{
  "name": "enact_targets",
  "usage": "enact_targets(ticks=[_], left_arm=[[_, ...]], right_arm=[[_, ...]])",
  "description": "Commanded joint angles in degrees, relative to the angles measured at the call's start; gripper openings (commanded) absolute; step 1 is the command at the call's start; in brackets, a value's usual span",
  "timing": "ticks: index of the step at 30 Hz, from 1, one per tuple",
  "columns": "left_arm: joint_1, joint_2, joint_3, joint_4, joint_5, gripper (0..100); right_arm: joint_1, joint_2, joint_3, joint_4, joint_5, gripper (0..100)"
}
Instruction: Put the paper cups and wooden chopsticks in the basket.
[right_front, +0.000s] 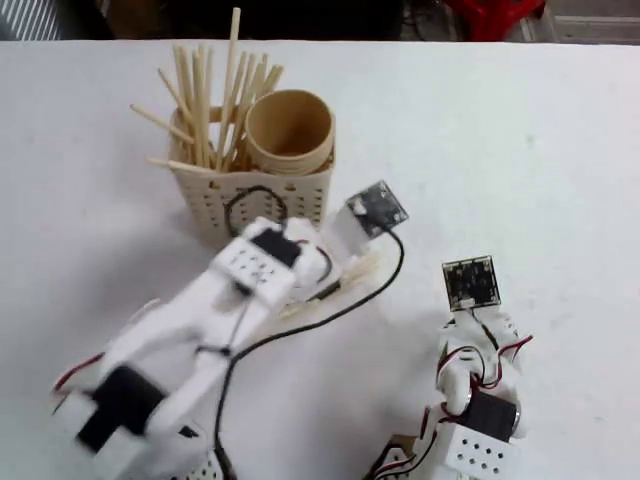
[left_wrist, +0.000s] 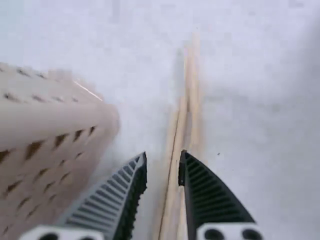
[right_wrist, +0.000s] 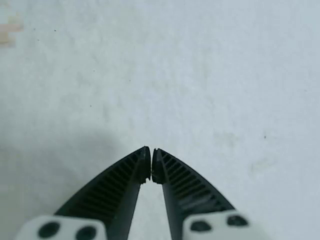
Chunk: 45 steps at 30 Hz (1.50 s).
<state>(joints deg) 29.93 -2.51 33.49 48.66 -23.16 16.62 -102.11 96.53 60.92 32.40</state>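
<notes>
One small bundle of loose chopsticks (left_wrist: 186, 100) lies flat on the surface (right_front: 520, 130), just beside the near right corner of the basket (right_front: 215, 205). It seems to be the only task item not yet put away. My left fingers (left_wrist: 125, 195) are down over it, parted a little, one on each side of the sticks. I have lined them up along the length of the bundle so that closing should catch every stick at once. Nothing is pinched yet: there is a gap between the left-hand finger and the wood. The basket wall sits close on that same side, so I judge a narrow opening is the safer choice here. A wider spread could knock the basket.

Inside the basket, the standing chopsticks (right_front: 205, 100) fan out of the left compartment. The paper cups (right_front: 290, 130) are nested in the right one. That tells me where this bundle belongs: upright, on the left, clear of the cups.

My right fingers (right_wrist: 130, 185) are pressed together on nothing, resting over bare surface at the near right. They are well apart from the basket, which leaves the left arm room to work.
</notes>
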Motion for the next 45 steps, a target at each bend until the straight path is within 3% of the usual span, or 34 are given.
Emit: enact_targets(ticks=[1, 7, 13, 26, 34, 37, 39, 45], left_arm=[[1.5, 4.7, -3.8, -1.1, 0.5, 12], [2.1, 7.3, -3.5, 0.6, 0.7, 12], [5.1, 1.0, -2.0, 3.4, 0.8, 12], [7.3, 3.8, 1.4, 0.0, 0.8, 12], [7.1, 14.8, -9.8, 8.4, 0.8, 12], [7.1, 16.7, -12.0, 10.5, 0.8, 6], [7.1, 16.9, -12.4, 10.6, 0.8, 2], [7.2, 12.0, -11.9, 10.9, 0.8, 2]], right_arm=[[0.4, -0.5, 0.4, 0.1, 0.2, 2.5], [0.4, -0.5, 0.4, 0.1, 0.2, 2.5], [0.4, -0.5, 0.4, 0.1, 0.2, 2.5], [0.4, -0.5, 0.4, 0.1, 0.2, 2.5], [0.4, -0.5, 0.4, 0.1, 0.2, 2.5], [0.4, -0.5, 0.4, 0.1, 0.2, 2.5], [0.4, -0.5, 0.4, 0.1, 0.2, 2.5], [0.4, -0.5, 0.4, 0.1, 0.2, 2.5]])
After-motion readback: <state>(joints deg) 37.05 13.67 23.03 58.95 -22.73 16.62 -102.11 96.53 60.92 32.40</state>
